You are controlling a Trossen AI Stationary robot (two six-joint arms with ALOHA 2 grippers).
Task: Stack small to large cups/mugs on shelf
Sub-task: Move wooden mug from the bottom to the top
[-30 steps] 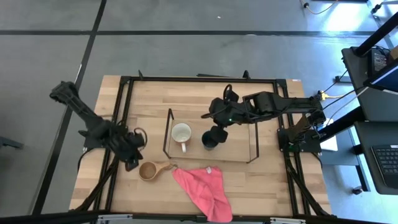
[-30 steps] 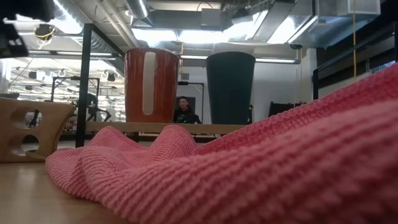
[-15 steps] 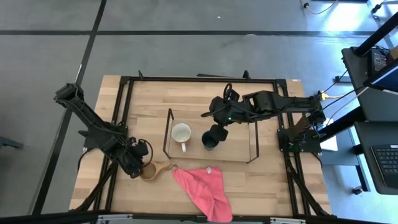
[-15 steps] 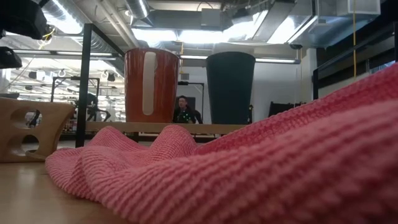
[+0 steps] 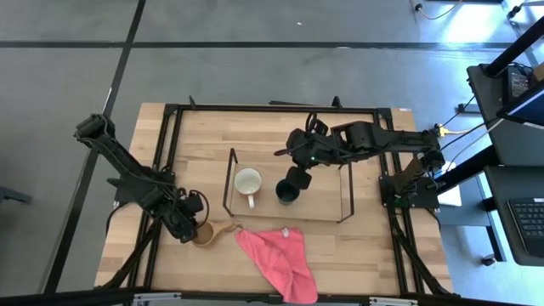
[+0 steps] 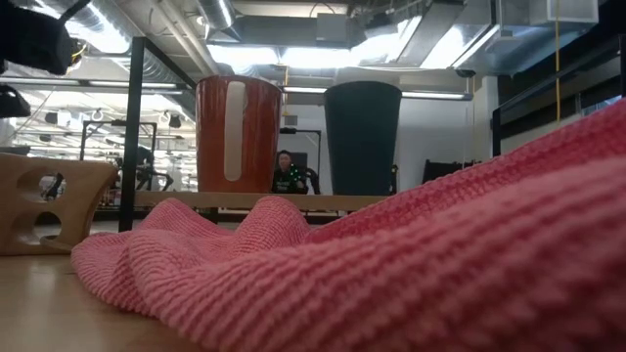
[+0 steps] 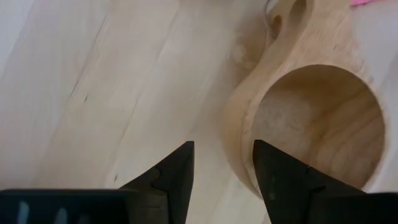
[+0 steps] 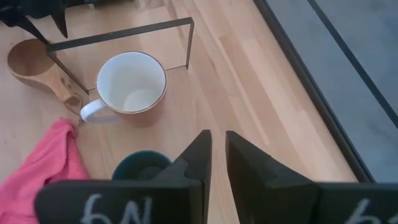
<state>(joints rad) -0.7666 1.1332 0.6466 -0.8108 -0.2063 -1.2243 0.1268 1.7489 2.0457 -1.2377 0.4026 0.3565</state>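
The wooden desk filled the middle of the high view. At its centre stood the black wire shelf, holding the reddish mug and, just to its right, the dark green cup. A pink cloth lay lower centre. The tan wooden cup sat off the shelf, toward the lower left. The left pincer was spread, one finger outside the wooden cup's wall and the other over its rim, not yet pinching. The right pincer hung above the green cup, its fingers nearly together and holding nothing, as far as its wrist view showed. The step in hand seemed to be grasping the wooden cup; next, the fingers needed to close on its wall and lift.
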